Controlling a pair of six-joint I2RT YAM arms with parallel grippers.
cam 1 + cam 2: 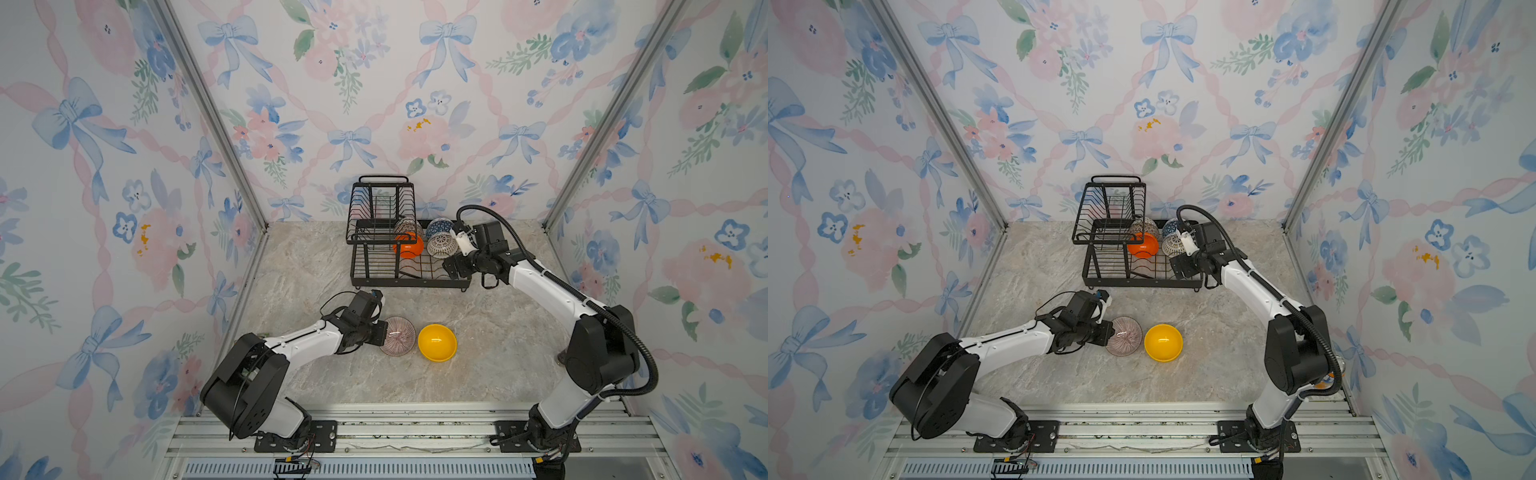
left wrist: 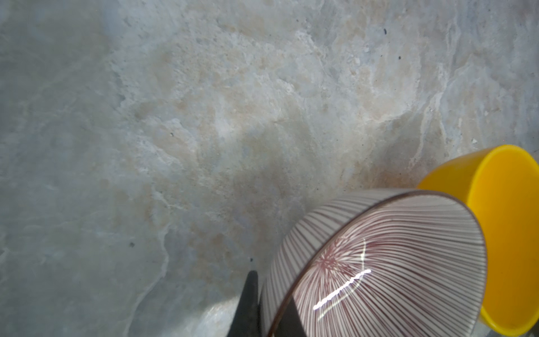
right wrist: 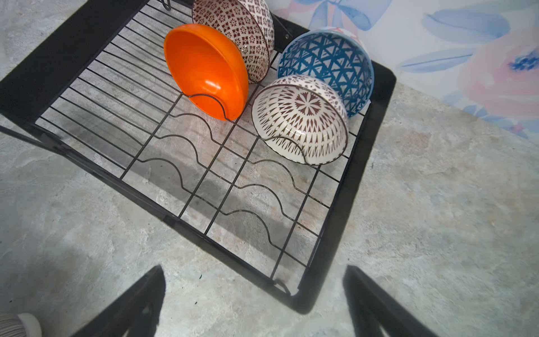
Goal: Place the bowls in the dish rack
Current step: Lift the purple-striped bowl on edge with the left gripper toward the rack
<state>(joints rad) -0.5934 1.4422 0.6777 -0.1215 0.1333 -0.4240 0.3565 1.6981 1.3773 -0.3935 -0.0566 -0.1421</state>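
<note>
Left gripper (image 1: 384, 333) clamps the striped bowl (image 1: 401, 338) by its rim, before the dish rack (image 1: 411, 284); right gripper (image 3: 253, 272) stands wide apart beside the rack's right end.

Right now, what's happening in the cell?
Left gripper is shut on the rim of the pink striped bowl on the tabletop, with the yellow bowl beside it. Right gripper hangs open and empty by the front corner of the dish rack. Four bowls stand on edge in its lower tray: orange bowl, brown mosaic bowl, blue triangle bowl, white lattice bowl.

pink-striped bowl (image 2: 379, 262), yellow bowl (image 2: 510, 218), orange bowl (image 3: 204, 70), black rack (image 3: 67, 49)
</note>
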